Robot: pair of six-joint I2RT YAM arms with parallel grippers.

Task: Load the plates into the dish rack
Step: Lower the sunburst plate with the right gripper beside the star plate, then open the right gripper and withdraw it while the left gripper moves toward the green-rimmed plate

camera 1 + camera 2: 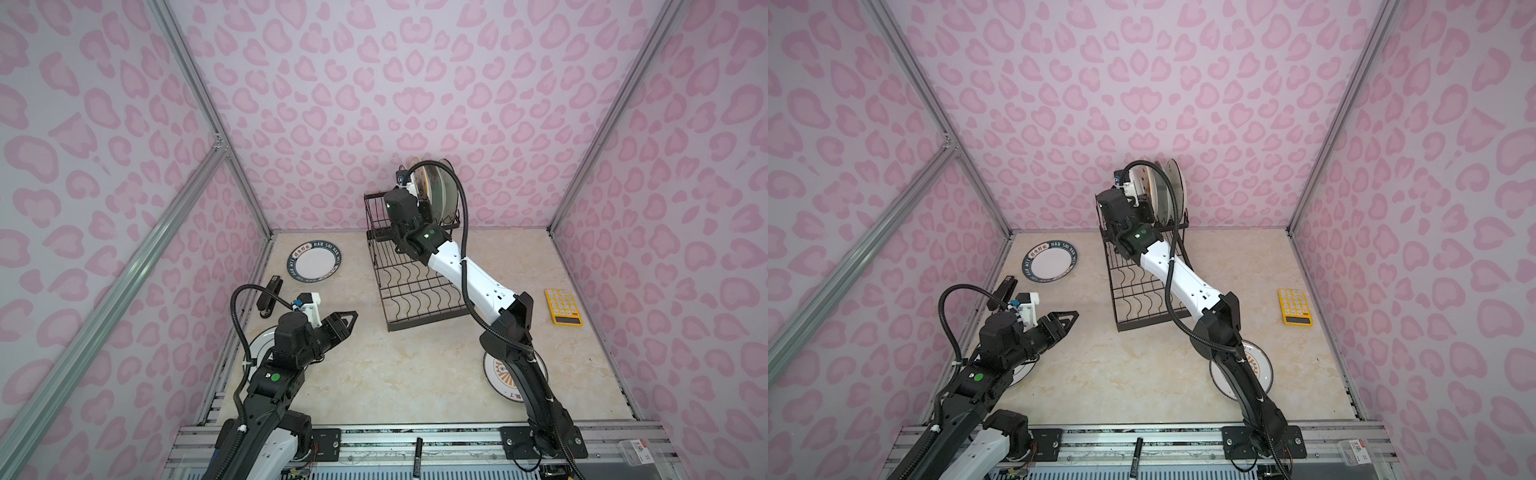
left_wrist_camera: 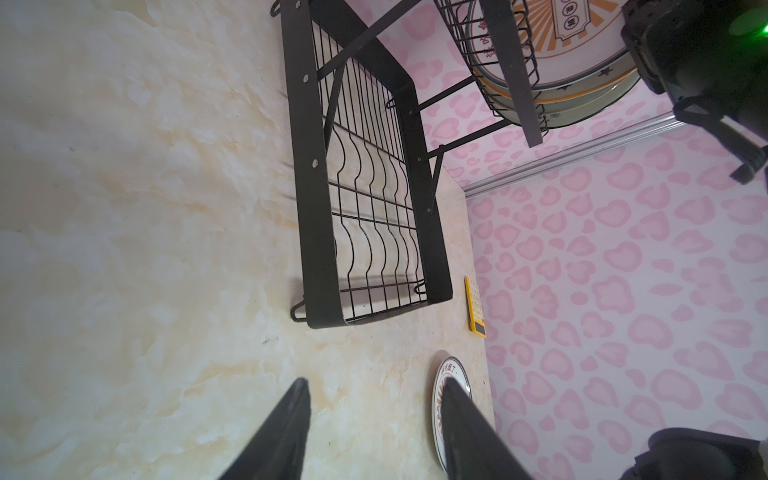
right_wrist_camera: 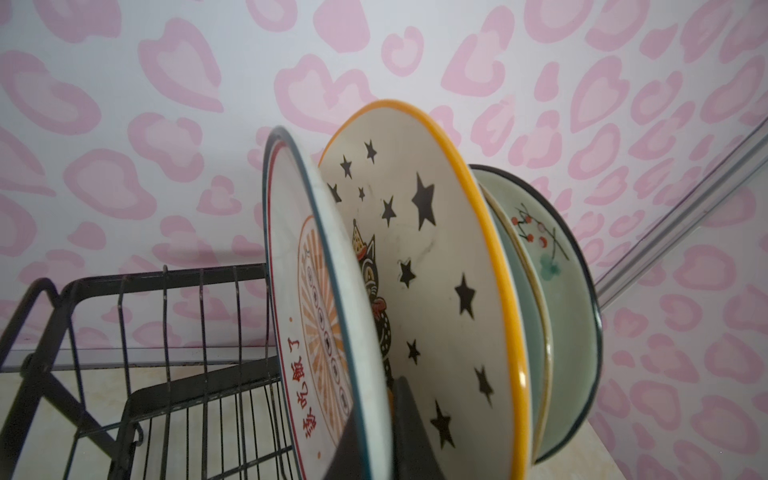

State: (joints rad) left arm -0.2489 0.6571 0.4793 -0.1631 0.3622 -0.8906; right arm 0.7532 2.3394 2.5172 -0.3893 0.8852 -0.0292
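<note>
Plates: four on edge in the rack, three flat on the counter. Racked ones packed into the raised tier at the far end of the dish rack [image 1: 428, 321], which sits mid-counter toward the far edge: sunburst plate [image 3: 307, 332], star-and-cat plate [image 3: 436, 270], a mostly hidden cream-rimmed plate [image 3: 532, 332], then teal plate [image 3: 569, 311]. Each leaning on the next, so wires and neighbours likely stop any rolling. Right gripper [image 3: 382, 415] low on the sunburst plate's rim, one finger on each face, jaws barely parted; pinching or just clear of it, cannot tell. Rim hold probably chosen to feed the plate in edge-first beside the others. Left gripper [image 2: 374, 384] about half open and empty, hovering over bare counter between the rack and a white plate [image 1: 262, 345] largely hidden by that arm; looks idle. Lettered-rim plate [image 1: 314, 262] flat near the far-left corner, well apart from both grippers. Second sunburst plate [image 1: 496, 372] flat toward the front edge, right of the middle, partly under the right arm. Yellow calculator [image 1: 563, 306] by the right edge, no part of the job.
</note>
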